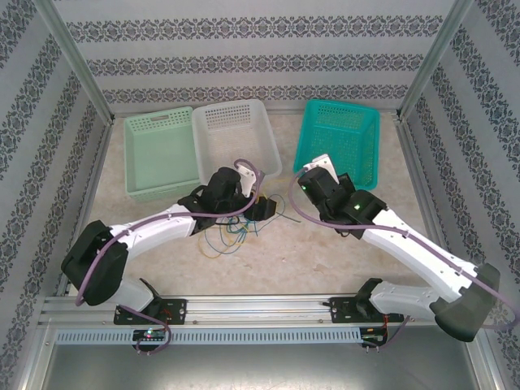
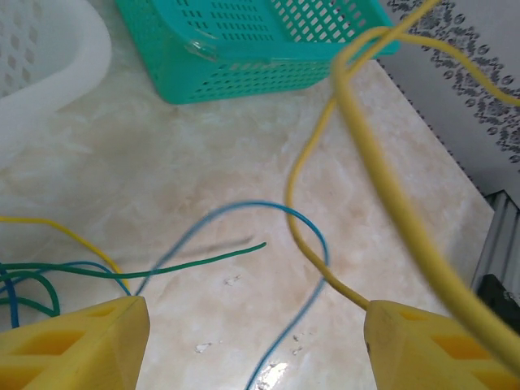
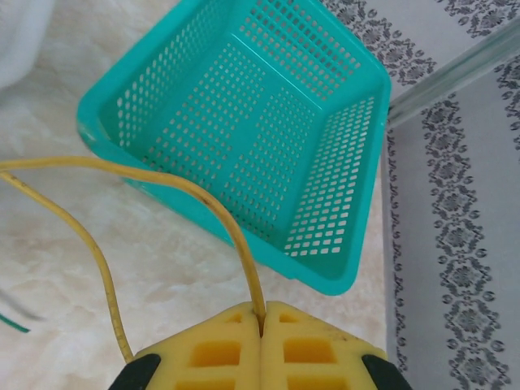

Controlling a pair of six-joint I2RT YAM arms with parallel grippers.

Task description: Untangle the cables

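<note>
The cables lie in a loose tangle (image 1: 231, 231) on the marble table in front of my left arm. My left gripper (image 2: 256, 345) hangs open well above the table, its yellow fingers wide apart. Between them runs a blue cable (image 2: 268, 205), and a green cable (image 2: 203, 260) ends loose beside it. A yellow cable (image 2: 390, 195) rises past the left gripper's right finger (image 2: 439, 349), touching it. My right gripper (image 3: 262, 317) is shut on that yellow cable (image 3: 219, 215), lifted in front of the teal basket (image 3: 280, 262).
Three baskets stand along the back: a pale green basket (image 1: 130, 154) on the left, a white basket (image 1: 264, 130) in the middle, the teal basket (image 1: 341, 104) on the right. Patterned walls and metal posts close in the sides. Open marble lies between the two arms.
</note>
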